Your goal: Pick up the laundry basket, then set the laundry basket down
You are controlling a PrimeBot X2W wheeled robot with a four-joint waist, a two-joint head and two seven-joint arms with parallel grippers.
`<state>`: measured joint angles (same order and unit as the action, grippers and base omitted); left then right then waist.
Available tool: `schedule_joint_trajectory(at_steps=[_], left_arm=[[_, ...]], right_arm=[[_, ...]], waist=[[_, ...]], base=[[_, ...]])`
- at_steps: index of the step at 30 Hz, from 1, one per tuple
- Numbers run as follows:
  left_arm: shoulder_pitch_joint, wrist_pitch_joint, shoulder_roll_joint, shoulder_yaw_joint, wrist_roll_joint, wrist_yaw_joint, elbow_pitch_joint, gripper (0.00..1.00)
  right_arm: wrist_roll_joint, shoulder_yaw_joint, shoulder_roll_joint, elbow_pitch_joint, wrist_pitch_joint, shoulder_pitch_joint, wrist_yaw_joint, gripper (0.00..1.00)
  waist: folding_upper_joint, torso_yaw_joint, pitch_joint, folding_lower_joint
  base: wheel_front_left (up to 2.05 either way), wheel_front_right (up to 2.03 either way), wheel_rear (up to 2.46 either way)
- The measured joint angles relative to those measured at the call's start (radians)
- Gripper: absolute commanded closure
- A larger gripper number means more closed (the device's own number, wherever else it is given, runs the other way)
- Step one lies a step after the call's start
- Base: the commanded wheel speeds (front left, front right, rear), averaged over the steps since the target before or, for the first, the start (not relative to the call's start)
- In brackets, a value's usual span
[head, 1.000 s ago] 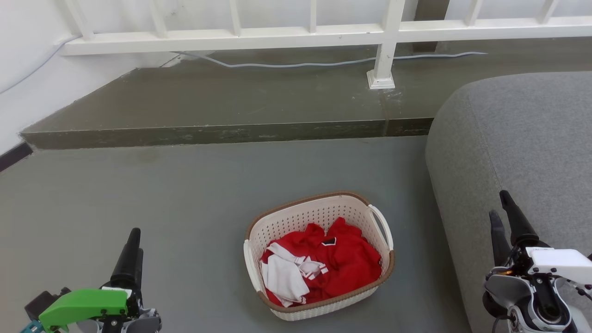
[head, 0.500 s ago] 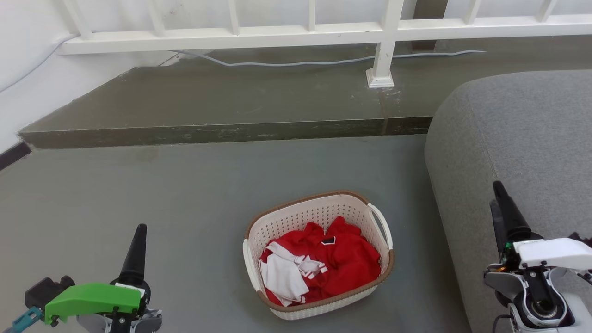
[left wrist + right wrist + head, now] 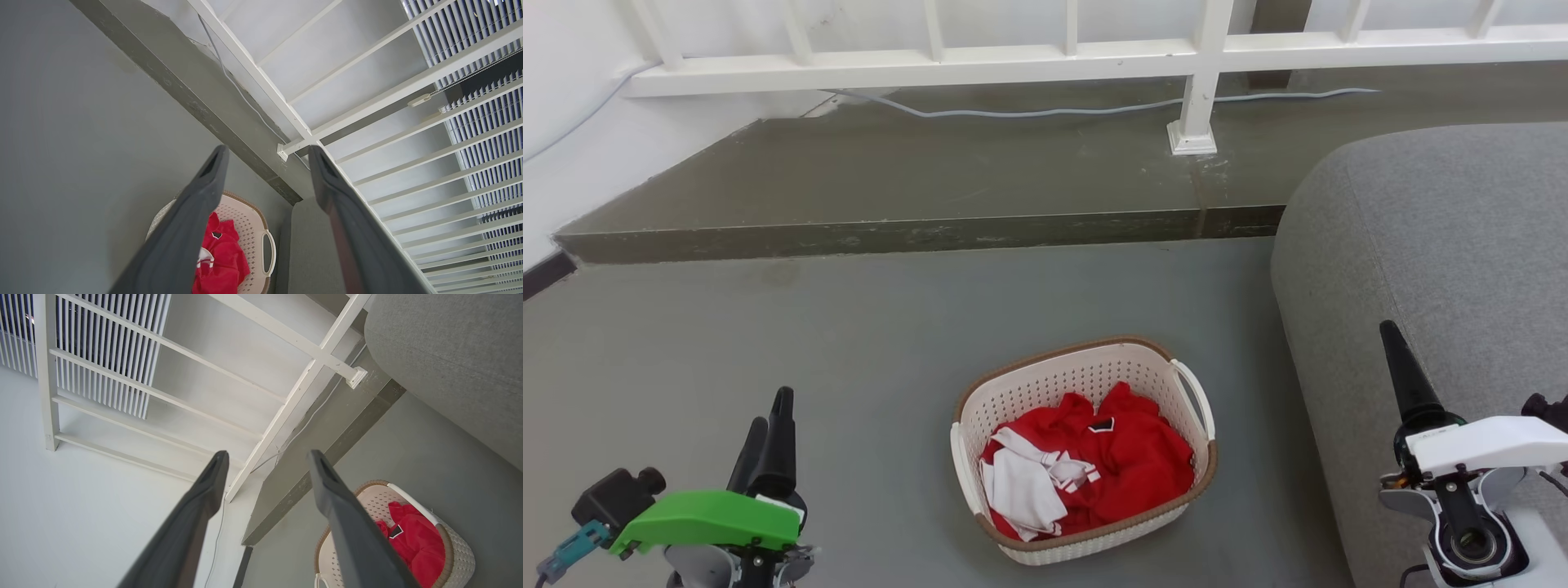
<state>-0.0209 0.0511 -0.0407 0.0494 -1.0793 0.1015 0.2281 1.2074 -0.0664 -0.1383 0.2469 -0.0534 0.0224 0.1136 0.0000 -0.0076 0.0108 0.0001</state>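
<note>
Laundry basket (image 3: 1045, 390) lies between left gripper (image 3: 772, 408) and right gripper (image 3: 1390, 335) (untouched).

The laundry basket (image 3: 1086, 457), cream perforated plastic with a brown rim and white side handles, sits upright on the grey floor (image 3: 849, 343), holding crumpled red and white clothes (image 3: 1086, 465).

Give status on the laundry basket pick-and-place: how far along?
Done: nothing yet. The laundry basket sits on the floor with red and white clothes inside, untouched. In hand: the approach. The left gripper and right gripper are open, flanking the basket at a distance, holding nothing. Left: close in on the white side handles, grip, lift, then set it down.
</note>
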Motion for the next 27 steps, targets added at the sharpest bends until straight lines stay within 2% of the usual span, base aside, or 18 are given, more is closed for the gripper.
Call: schedule_joint_trajectory(at_steps=[11,27], left_arm=[[0.0,0.038,0.0,0.028,0.178,-0.023,-0.026,0.0],[0.0,0.087,0.002,0.063,0.365,-0.041,-0.063,0.0]], right_arm=[[-0.184,-0.029,-0.018,0.0,-0.034,0.014,-0.001,0.0],[-0.389,-0.064,-0.02,-0.01,-0.086,0.014,-0.011,0.0]], waist=[[0.0,-0.003,-0.003,0.0],[0.0,-0.007,0.0,0.0]], base=[[0.0,0.0,0.0],[0.0,0.0,0.0]])
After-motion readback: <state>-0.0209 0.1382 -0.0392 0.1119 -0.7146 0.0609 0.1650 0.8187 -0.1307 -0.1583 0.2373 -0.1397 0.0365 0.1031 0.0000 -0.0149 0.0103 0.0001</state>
